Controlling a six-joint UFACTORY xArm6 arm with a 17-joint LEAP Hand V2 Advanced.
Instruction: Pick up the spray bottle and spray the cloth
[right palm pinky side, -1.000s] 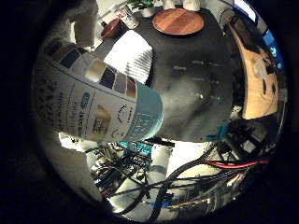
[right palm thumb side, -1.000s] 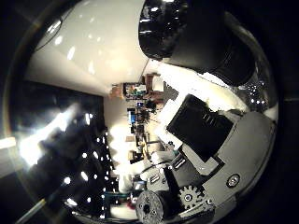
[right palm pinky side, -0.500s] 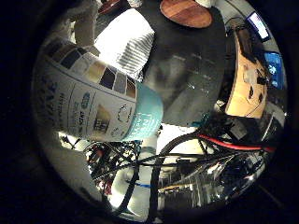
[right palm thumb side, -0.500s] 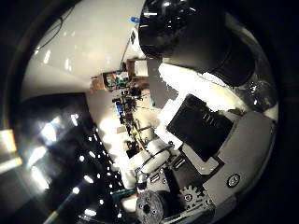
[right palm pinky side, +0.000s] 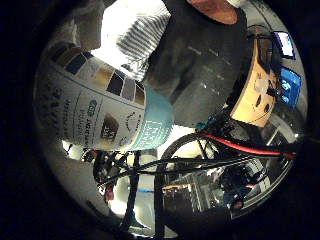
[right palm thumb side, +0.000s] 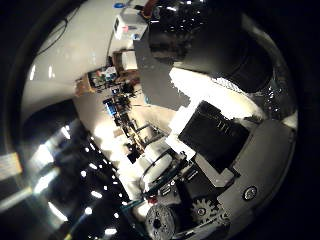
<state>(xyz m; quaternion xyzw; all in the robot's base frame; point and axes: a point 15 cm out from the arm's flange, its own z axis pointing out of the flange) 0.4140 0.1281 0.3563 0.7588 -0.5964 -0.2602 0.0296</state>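
The spray bottle (right palm pinky side: 95, 110) lies right against my palm, filling much of the little finger side view: a white label with coloured squares and a teal band. Beyond it the striped white cloth (right palm pinky side: 142, 40) sits raised and bunched on a dark table mat (right palm pinky side: 200, 75), well away from the palm. My hand (right palm thumb side: 225, 150) shows in the thumb side view as white and black finger parts with a gear, curled close in front of the camera beside a dark glossy round part (right palm thumb side: 210, 35).
A round wooden disc (right palm pinky side: 212, 10) sits at the mat's far side. A wooden desk (right palm pinky side: 255, 95) with lit screens (right palm pinky side: 290, 80) stands past the table. Shelves and room clutter (right palm thumb side: 115, 95) show far off.
The whole background has swung: mat, cloth and disc slid toward the view's edge and the room turned, so the hand has moved. The bottle kept its place against the palm.
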